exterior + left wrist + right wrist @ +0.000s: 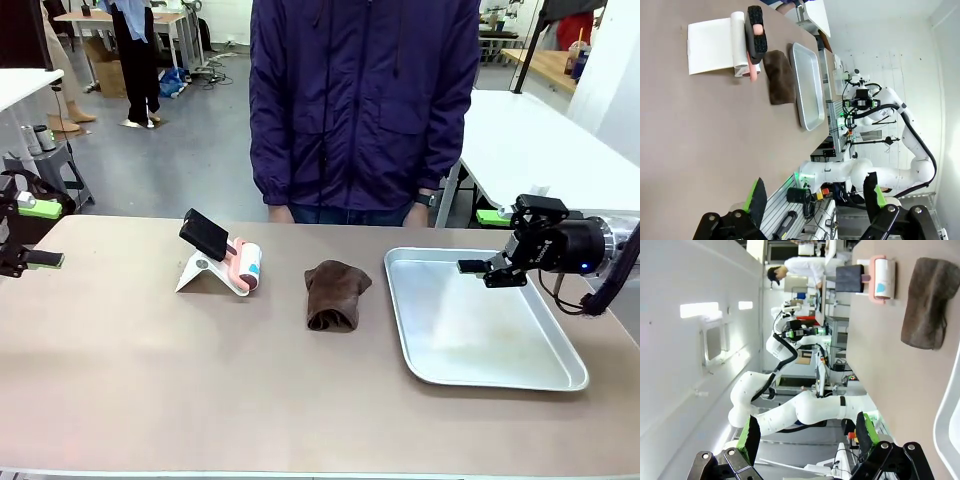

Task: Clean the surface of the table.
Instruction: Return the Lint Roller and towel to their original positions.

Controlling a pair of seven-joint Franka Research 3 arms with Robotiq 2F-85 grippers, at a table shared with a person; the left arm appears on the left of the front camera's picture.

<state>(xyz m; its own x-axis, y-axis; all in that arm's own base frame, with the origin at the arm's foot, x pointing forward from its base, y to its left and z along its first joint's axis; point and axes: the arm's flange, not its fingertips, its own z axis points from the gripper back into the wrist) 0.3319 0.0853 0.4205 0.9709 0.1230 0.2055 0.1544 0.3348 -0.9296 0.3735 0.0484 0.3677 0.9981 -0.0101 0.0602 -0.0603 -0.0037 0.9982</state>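
The counter spans the frame's lower half; brown cloth lies centre, untouched; both grippers, left and right, hover with fingers spread; a poor pinch might just bunch the cloth.

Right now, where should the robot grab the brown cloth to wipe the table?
Probably from above, at the raised fold on top of the brown cloth. It lies bunched and loose on the table, between the lint roller and metal tray, with open space around it for the fingers.
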